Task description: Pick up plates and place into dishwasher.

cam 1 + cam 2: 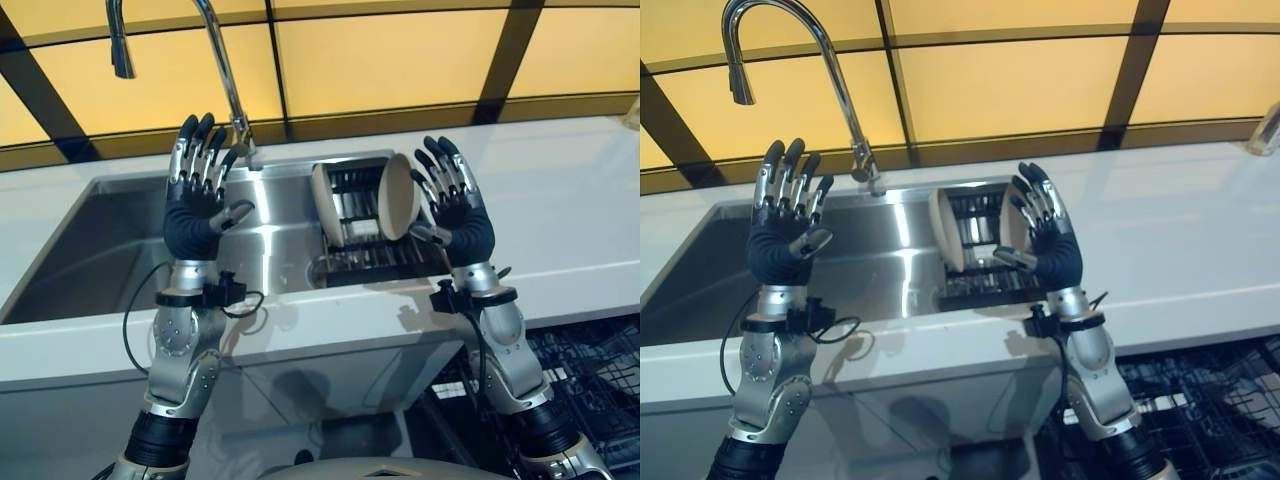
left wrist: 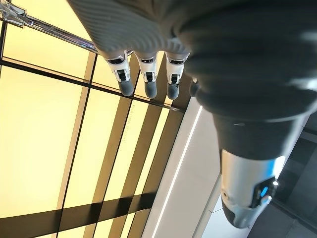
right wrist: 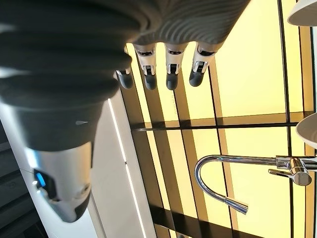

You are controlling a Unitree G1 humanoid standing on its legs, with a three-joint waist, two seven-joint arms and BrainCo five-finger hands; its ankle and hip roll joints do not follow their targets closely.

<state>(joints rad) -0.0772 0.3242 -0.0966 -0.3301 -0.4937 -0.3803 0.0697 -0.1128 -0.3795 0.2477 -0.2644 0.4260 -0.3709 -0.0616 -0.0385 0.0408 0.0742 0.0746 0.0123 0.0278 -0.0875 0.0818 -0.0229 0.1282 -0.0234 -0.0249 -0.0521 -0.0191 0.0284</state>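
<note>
Cream plates (image 1: 397,196) upright in sink (image 1: 120,215) rack (image 1: 375,262).

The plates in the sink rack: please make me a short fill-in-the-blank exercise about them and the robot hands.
1. The two plates stand on edge in a dark rack inside the ____.
2. Both robot hands are raised with fingers straight, so each is ____.
3. The robot hand nearest the plates is the ____ one.
4. The left robot hand is raised beside the curved ____.

Missing words: sink; open; right; faucet
</note>
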